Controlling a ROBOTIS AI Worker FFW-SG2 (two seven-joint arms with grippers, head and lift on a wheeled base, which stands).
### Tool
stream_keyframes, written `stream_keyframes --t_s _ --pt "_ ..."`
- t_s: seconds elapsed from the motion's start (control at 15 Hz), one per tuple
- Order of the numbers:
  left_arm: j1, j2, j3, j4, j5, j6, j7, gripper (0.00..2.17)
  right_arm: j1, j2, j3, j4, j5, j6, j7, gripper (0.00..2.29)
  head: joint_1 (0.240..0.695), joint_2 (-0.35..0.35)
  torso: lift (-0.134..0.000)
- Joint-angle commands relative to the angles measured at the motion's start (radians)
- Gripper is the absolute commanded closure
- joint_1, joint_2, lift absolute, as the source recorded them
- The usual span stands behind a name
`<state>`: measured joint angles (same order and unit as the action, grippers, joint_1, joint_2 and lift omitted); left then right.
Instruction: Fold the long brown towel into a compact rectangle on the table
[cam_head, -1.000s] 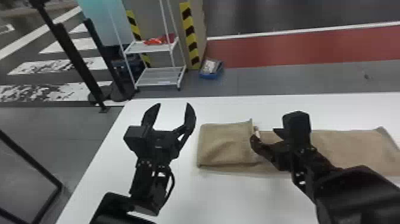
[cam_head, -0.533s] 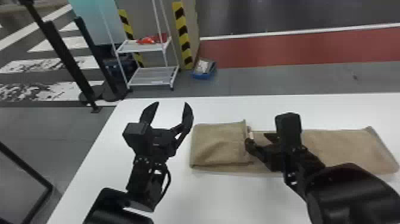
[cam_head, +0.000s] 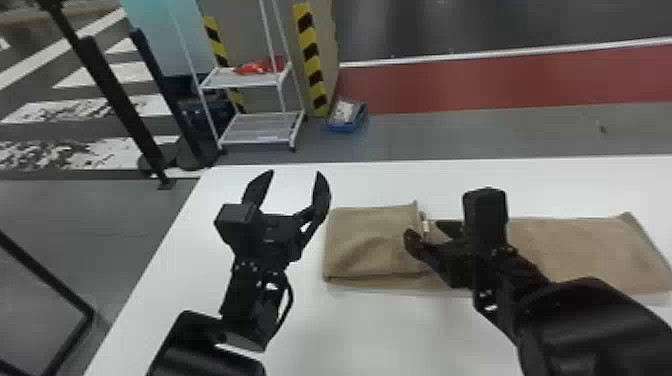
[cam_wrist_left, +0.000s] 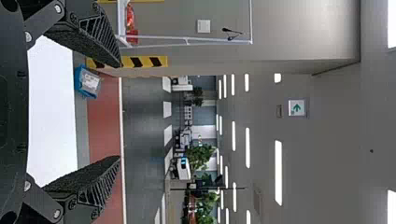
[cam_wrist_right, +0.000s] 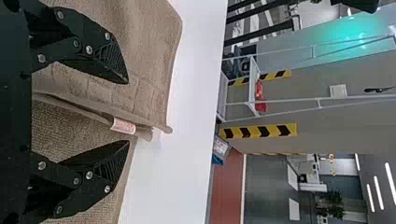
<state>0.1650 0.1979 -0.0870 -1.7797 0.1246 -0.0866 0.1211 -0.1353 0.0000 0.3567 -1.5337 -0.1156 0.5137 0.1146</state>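
White rack (cam_head: 259, 128) is standing over on grey floor, red item (cam_head: 252, 67) lying on its upper shelf. Blue bin (cam_head: 346, 128) is sitting near it, holding pale packet (cam_head: 343, 111). Yellow-and-black striping (cam_head: 312, 65) is running up beside rack. Red floor band (cam_head: 500, 80) is stretching off behind. Black posts (cam_head: 110, 95) are leaning across white floor stripes (cam_head: 115, 75). In left wrist view, green arrow sign (cam_wrist_left: 296, 108) is showing near ceiling lights (cam_wrist_left: 279, 172).
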Motion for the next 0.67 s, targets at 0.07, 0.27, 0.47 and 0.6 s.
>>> stream_keyframes --t_s 0.07,0.27,0.47,0.6 --pt "-0.001 0.000 -0.003 0.002 0.000 0.000 0.000 0.21 -0.024 0.001 0.007 0.030 0.005 0.013 -0.013 0.50 0.695 0.242 -0.120" --pt "-0.013 0.000 -0.003 0.014 0.004 0.000 -0.015 0.21 -0.050 0.001 0.005 0.103 -0.001 0.004 -0.013 0.50 0.695 0.236 -0.120" --pt "-0.031 0.000 -0.003 0.037 0.032 0.000 -0.026 0.21 -0.052 0.001 0.007 0.107 0.001 -0.005 0.002 0.51 0.695 0.228 -0.120" --pt "-0.031 0.002 -0.003 0.037 0.033 0.000 -0.027 0.21 -0.055 0.001 0.016 0.106 0.001 -0.005 0.002 0.62 0.695 0.229 -0.120"
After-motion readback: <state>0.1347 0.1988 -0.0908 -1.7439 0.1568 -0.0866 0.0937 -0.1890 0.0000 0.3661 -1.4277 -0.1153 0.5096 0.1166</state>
